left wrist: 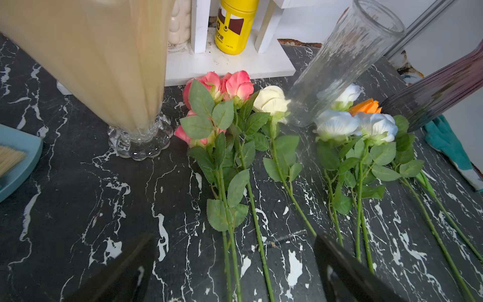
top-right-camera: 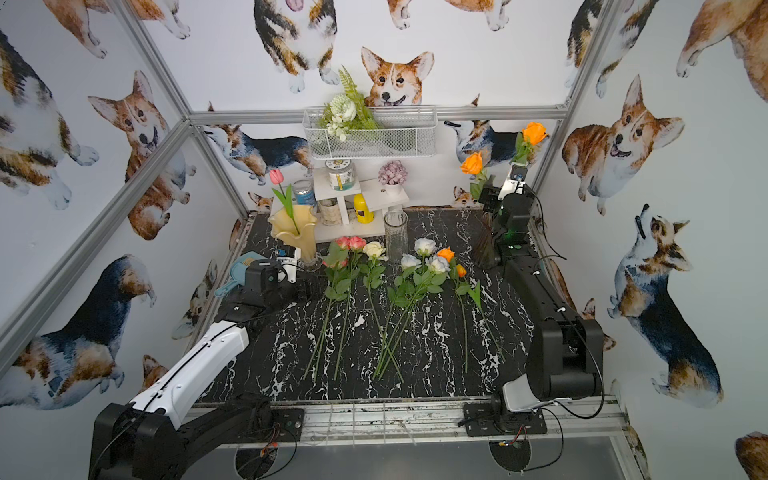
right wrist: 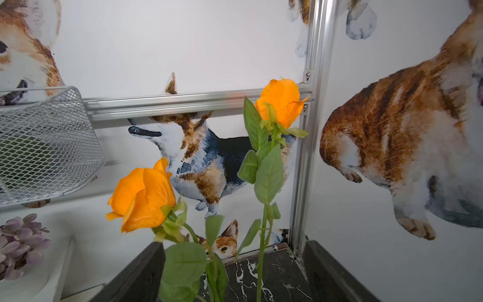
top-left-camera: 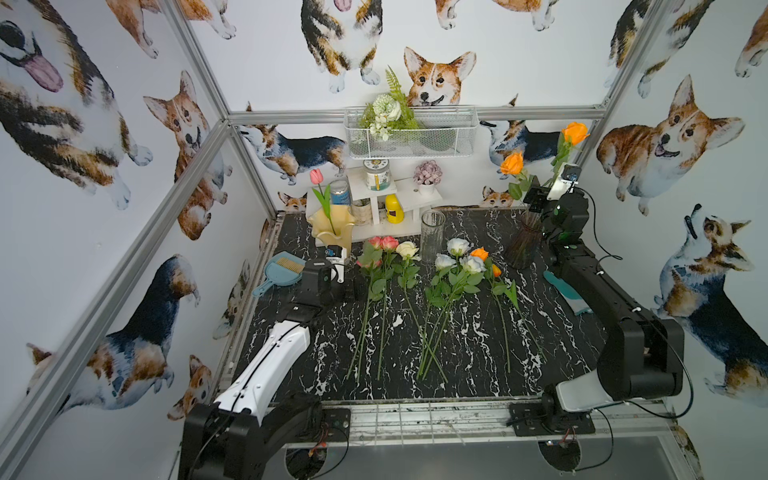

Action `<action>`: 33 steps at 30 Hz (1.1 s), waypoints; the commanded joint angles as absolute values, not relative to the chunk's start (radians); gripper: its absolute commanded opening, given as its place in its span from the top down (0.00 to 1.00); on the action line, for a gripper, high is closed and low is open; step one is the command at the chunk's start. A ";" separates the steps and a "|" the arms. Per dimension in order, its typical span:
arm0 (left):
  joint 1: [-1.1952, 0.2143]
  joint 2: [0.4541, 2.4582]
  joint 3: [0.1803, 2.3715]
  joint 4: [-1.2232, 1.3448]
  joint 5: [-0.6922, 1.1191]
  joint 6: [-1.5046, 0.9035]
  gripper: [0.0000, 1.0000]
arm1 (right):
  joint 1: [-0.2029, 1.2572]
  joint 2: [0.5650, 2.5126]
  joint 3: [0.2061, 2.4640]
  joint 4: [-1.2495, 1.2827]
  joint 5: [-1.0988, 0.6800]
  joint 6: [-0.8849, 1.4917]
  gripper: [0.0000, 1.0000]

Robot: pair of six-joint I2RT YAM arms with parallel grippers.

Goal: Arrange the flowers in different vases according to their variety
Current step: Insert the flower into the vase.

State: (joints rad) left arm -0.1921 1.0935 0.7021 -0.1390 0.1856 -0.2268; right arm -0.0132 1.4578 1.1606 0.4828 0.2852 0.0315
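Two orange roses stand in the dark purple vase at the back right. My right gripper is open around their stems, jaws wide, touching neither. A pink tulip stands in the creamy-yellow vase. The clear glass vase holds nothing. On the table lie pink roses, a cream rose, pale-blue roses, an orange rose and an orange tulip. My left gripper hovers open over the pink rose stems.
A white shelf at the back carries jars, a yellow bottle and a purple potted plant. Above hangs a wire basket with a fern bouquet. A blue dustpan lies left, a teal cloth right.
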 commanded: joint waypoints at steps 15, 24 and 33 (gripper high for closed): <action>-0.419 1.177 0.753 -0.199 0.073 -0.351 0.00 | -0.011 1.267 1.071 0.095 0.098 0.203 0.11; -0.468 1.222 0.747 -0.156 0.072 -0.458 0.00 | -0.001 1.204 1.054 -0.133 -0.085 0.246 0.11; -0.600 1.326 0.770 -0.163 0.006 -0.703 0.08 | 0.007 1.140 1.038 -0.264 -0.097 0.257 0.11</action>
